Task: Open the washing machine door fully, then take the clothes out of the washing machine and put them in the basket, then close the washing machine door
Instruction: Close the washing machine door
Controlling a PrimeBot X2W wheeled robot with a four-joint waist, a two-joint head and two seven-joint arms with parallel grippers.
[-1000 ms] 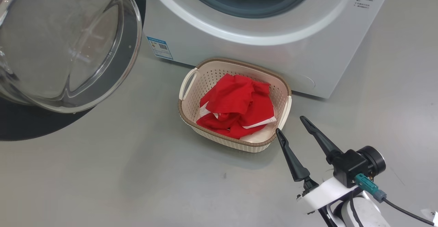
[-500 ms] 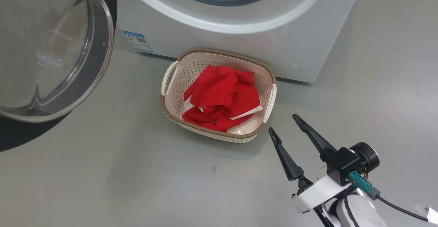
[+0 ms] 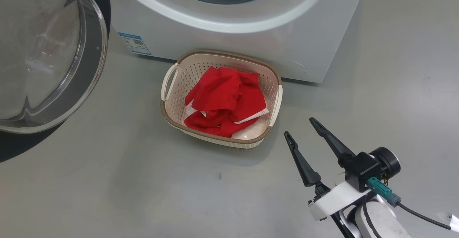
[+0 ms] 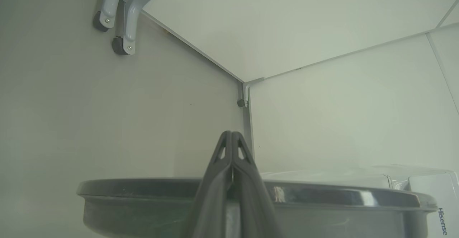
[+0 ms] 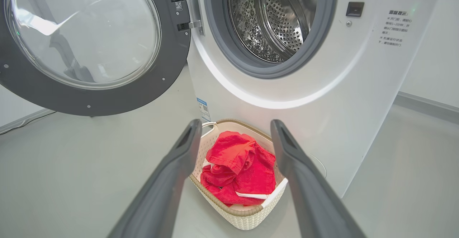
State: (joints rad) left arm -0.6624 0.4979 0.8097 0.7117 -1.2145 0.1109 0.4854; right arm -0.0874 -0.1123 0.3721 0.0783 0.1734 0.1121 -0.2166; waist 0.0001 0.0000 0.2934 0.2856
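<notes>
The washing machine point(image 3: 229, 33) stands with its door point(image 3: 46, 58) swung wide to the left. Its steel drum point(image 5: 276, 15) shows no clothes inside. The red clothes point(image 3: 224, 101) lie bunched in the cream basket point(image 3: 179, 98) on the floor before the machine. My right gripper point(image 3: 299, 127) hovers open and holds nothing, to the right of the basket and a little nearer to me. In the right wrist view the right gripper point(image 5: 235, 123) points at the clothes point(image 5: 238, 169) and the basket point(image 5: 247, 213). My left gripper point(image 4: 229, 134) is shut with nothing in it, its fingers rising past the door's dark rim point(image 4: 143, 195).
Grey floor surrounds the basket. A blue sticker point(image 3: 134, 43) sits low on the machine's front. The left wrist view shows white walls meeting in a corner and grey castor legs point(image 4: 122, 15) at the upper left.
The whole head picture has slid left and slightly up, so the camera has moved. My right gripper stays open in the same spot of that view. The clothes lie unchanged in the basket.
</notes>
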